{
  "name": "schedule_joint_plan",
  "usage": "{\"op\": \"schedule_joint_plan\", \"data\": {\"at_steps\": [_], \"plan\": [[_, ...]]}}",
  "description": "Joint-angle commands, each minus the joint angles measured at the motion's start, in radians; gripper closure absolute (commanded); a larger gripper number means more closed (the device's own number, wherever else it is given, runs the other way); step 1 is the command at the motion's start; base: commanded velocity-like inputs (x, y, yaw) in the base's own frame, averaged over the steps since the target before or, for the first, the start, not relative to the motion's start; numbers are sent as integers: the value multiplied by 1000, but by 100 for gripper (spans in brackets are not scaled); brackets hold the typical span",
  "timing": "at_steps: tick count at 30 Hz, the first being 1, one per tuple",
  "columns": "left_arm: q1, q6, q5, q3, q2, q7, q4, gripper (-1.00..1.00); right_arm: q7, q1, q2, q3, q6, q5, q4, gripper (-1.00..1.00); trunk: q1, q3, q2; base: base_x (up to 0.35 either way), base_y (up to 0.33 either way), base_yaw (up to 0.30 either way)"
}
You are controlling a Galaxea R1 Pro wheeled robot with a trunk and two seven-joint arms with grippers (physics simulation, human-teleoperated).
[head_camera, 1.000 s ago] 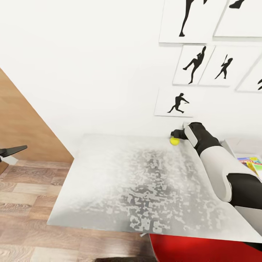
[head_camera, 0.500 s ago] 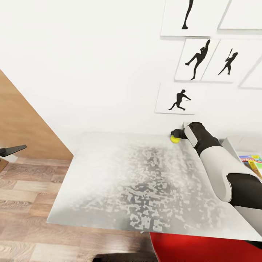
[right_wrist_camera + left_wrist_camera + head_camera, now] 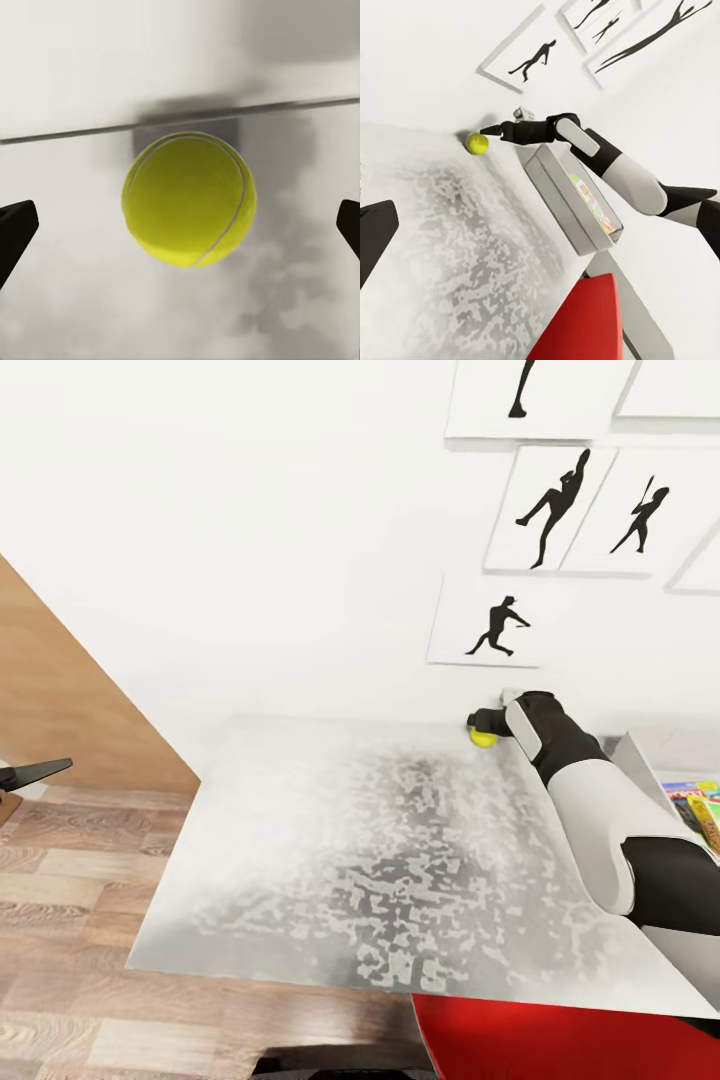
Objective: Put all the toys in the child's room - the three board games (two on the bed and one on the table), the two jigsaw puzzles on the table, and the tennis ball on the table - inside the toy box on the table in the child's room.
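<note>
The tennis ball point(image 3: 482, 737), small and yellow-green, rests on the light-grey table point(image 3: 350, 860) at its far edge against the white wall. My right gripper point(image 3: 479, 724) reaches over it from the right. In the right wrist view the tennis ball point(image 3: 189, 199) sits centred between the two wide-apart fingertips point(image 3: 15, 229), which do not touch it. The grey toy box point(image 3: 636, 758) stands at the table's right end with colourful board games point(image 3: 697, 804) inside. From the left wrist view, the ball point(image 3: 476, 142) lies to the left of the toy box point(image 3: 556, 191). My left gripper point(image 3: 32, 772) hangs open over the floor, left of the table.
Black sports silhouette pictures point(image 3: 500, 625) hang on the wall above the ball. A red chair point(image 3: 560, 1040) sits under the table's near edge. Wood-plank floor point(image 3: 70, 890) and a brown panel point(image 3: 60, 690) lie to the left.
The head camera has tilted slightly, shifting the whole picture. My right gripper stays open at the tennis ball, and the left gripper has not moved.
</note>
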Motion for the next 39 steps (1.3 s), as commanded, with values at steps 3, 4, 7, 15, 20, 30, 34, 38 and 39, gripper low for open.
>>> {"op": "schedule_joint_plan", "data": {"at_steps": [3, 4, 7, 15, 20, 30, 34, 38, 39], "plan": [[0, 11, 1, 3, 1, -3, 0, -100, -7, -1, 1, 1, 3, -11, -3, -100, 0, -6, -2, 0, 0, 0], [0, 11, 1, 3, 2, -3, 0, -100, -7, -1, 1, 1, 3, -11, -3, -100, 0, -8, -2, 0, 0, 0], [1, 11, 1, 4, 2, -3, 0, -100, -7, -1, 1, 0, 3, -11, -4, -100, 0, -13, -2, 0, 0, 0], [1, 11, 1, 5, 2, -3, 0, -100, -7, -3, -3, 0, 3, -11, -4, -100, 0, -26, -2, 0, 0, 0], [0, 11, 1, 5, 2, -3, 0, -100, -7, -4, -9, 0, 4, -11, -4, -100, 0, -34, -2, 0, 0, 0], [1, 11, 2, 5, 2, -3, 0, -100, -7, -5, -12, 0, 7, -12, -7, -100, 0, -51, -2, 0, 0, 0], [1, 11, 2, 5, 2, -3, 0, -100, -7, -5, -12, -1, 7, -12, -10, -100, 0, -57, -2, 0, 0, 0], [1, 12, 2, 5, 3, -3, 0, -100, -7, -5, -11, -1, 8, -12, -13, -100, 0, -64, -2, 0, 0, 0], [1, 12, 2, 5, 3, -3, 0, -100, -7, -5, -12, -1, 8, -12, -20, -100, 0, -66, -2, 0, 0, 0]]}}
